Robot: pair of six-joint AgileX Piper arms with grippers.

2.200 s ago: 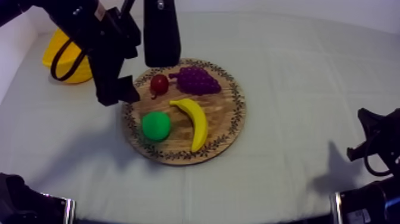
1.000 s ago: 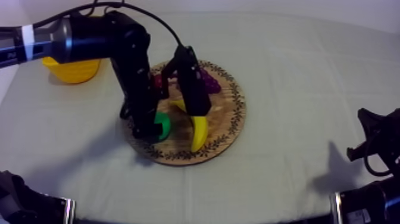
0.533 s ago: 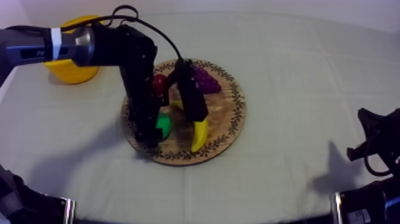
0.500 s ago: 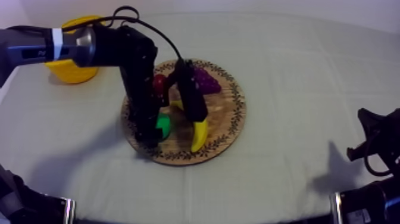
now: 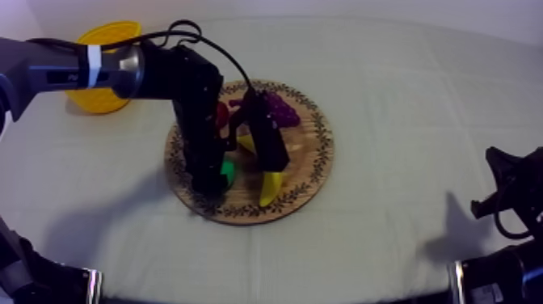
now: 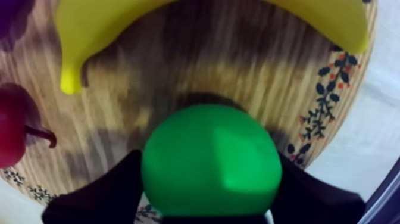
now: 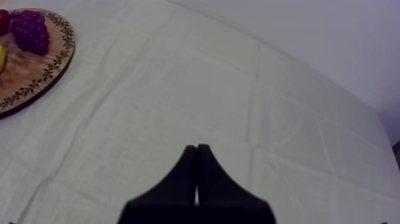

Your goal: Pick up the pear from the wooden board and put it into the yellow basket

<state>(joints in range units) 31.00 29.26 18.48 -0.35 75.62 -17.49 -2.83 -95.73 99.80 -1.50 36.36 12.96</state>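
Pear (image 6: 211,158) on board (image 6: 178,65) — L gripper (image 6: 209,176) closing round it, R gripper (image 7: 196,152) closed, empty.

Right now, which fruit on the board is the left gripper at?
The green pear: the left gripper has a finger at each side of it. The banana, grapes and small red fruit lie free.

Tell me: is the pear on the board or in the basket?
On the board: the pear rests on its wood, inside the left pincer.
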